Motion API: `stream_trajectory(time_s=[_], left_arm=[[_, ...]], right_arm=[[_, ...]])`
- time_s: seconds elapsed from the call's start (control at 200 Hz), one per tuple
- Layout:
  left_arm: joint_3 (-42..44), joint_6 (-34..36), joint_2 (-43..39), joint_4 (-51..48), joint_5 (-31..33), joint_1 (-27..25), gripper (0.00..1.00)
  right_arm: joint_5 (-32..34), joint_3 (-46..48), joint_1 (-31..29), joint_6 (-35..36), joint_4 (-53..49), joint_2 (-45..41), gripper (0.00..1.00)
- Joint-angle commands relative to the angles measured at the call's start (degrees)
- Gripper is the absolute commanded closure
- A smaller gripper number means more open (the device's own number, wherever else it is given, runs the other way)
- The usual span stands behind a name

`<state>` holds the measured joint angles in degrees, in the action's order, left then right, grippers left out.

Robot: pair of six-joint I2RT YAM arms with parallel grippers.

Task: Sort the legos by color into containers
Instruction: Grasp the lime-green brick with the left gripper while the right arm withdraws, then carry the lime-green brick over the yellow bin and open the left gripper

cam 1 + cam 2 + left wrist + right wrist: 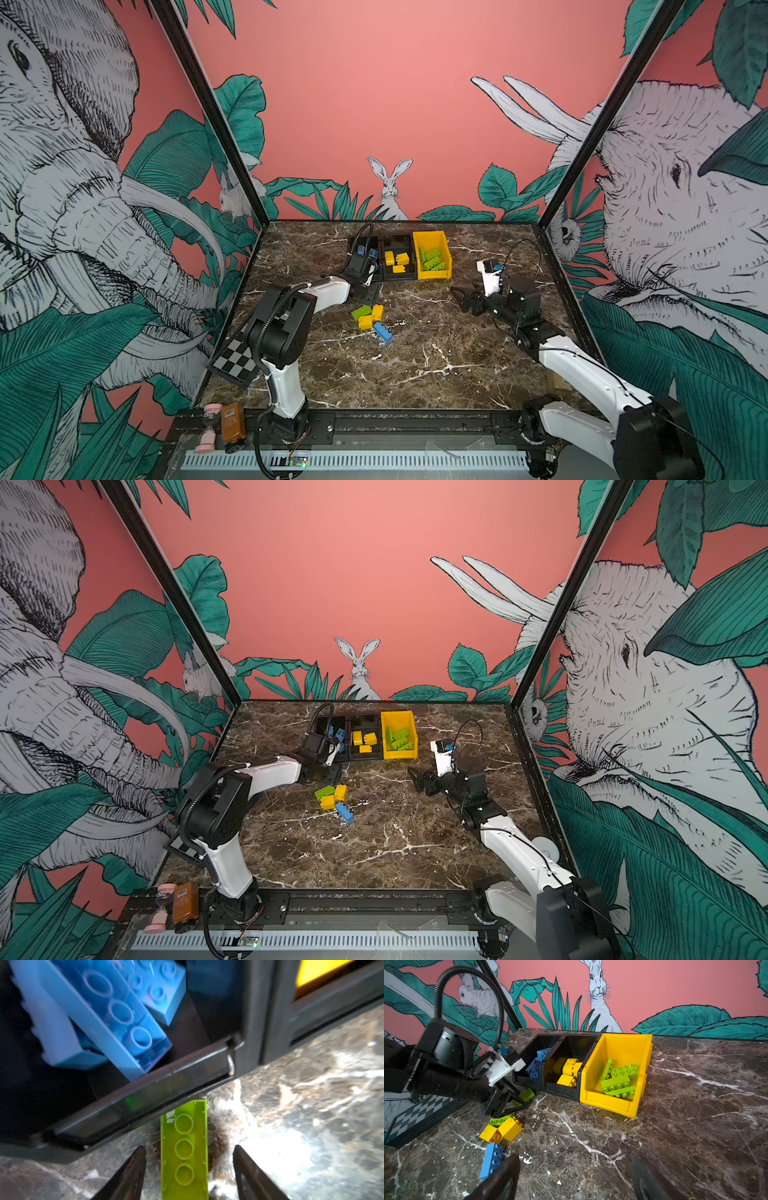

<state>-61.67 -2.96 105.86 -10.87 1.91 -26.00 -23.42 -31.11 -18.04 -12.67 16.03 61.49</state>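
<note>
Left tool (190, 1147) spread astride green lego brick (184, 1167) on worktop (311, 1105), just in front of black bin (145, 1088); right tool (575, 1157) likewise spread.

Left wrist view: blue bricks (116, 1012) in black bin (158, 1086) were motion-blurred; green brick (184, 1147) and left gripper (189, 1148) fingers ran off frame edge. Right wrist view: right gripper (575, 1178) fingers were blurred, cropped; one covered corner of loose blue brick (492, 1159).

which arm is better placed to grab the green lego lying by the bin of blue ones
Left. The left gripper straddles that green lego, jaws open either side; the right gripper hangs open, empty, farther away.
</note>
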Motion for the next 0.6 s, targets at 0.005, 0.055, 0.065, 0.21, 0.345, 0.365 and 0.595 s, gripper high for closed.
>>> stream_trajectory(time_s=[0.005, 0.055, 0.065, 0.21, 0.345, 0.365, 0.595], left_arm=[[-0.2, 1.0, 0.9, -0.5, 0.1, 0.0, 0.33], [-0.8, 1.0, 1.4, -0.9, -0.6, 0.0, 0.33], [-0.9, 1.0, 1.6, -1.0, -0.7, 0.0, 0.34], [-1.0, 0.1, 2.1, -0.9, -1.4, 0.0, 0.39], [0.0, -0.3, 1.6, 0.0, -1.8, -0.1, 0.53], [0.2, -0.4, 1.4, 0.1, -1.7, 0.0, 0.56], [1.4, 1.0, -1.9, 0.9, -1.9, -0.1, 0.67]], right_arm=[[-2.9, 0.6, 0.2, -0.8, 2.4, -0.9, 0.17], [-2.8, 1.0, 0.2, -0.7, 2.4, -1.4, 0.17], [-2.8, 1.0, 0.2, -0.7, 2.4, -1.4, 0.17], [-2.5, 1.1, 0.2, -0.5, 2.2, -1.6, 0.17], [-2.4, 1.0, 0.2, -0.4, 1.9, -1.5, 0.17], [-2.3, 0.9, 0.2, -0.3, 1.8, -1.5, 0.17], [2.6, 1.5, 0.2, -3.3, 2.2, -1.1, 0.17]])
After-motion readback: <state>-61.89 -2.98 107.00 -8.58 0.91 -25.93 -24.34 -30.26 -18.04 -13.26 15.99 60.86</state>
